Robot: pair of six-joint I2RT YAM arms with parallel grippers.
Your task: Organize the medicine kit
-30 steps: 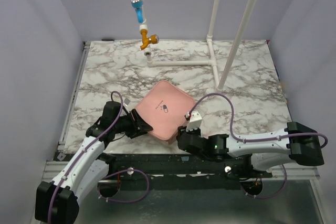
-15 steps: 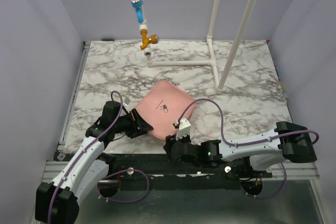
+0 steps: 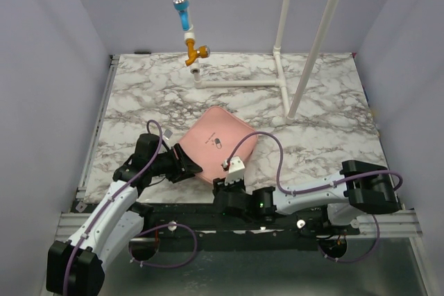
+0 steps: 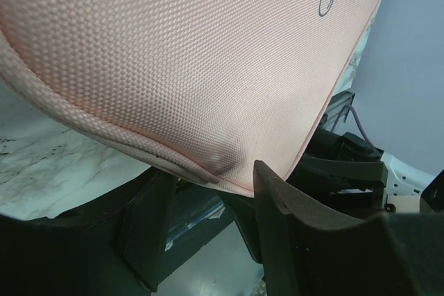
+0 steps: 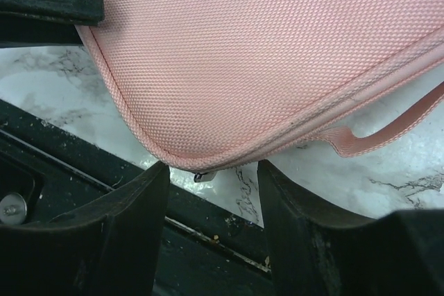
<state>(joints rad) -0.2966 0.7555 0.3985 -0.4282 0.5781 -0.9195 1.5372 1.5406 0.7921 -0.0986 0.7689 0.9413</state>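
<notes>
The medicine kit (image 3: 208,152), a pink zipped case with a small pill logo, lies tilted near the table's front edge. My left gripper (image 3: 189,168) stands part open at its left near edge. In the left wrist view the kit (image 4: 173,53) fills the top, its seam between the open fingers (image 4: 277,199). My right gripper (image 3: 223,185) stands open at the kit's near corner. In the right wrist view the kit (image 5: 263,53) hangs just above the open jaws, with the metal zipper pull (image 5: 202,176) between them and a pink strap (image 5: 388,133) to the right.
A white pipe frame (image 3: 243,82) lies at the back of the marble table (image 3: 333,129), with two upright poles (image 3: 309,67). Blue (image 3: 182,10) and orange (image 3: 196,52) fittings hang at the back. The black front rail (image 3: 187,213) runs just below the kit.
My right arm has slid left along the kit's near edge to its front corner. The left arm and the kit have not moved.
</notes>
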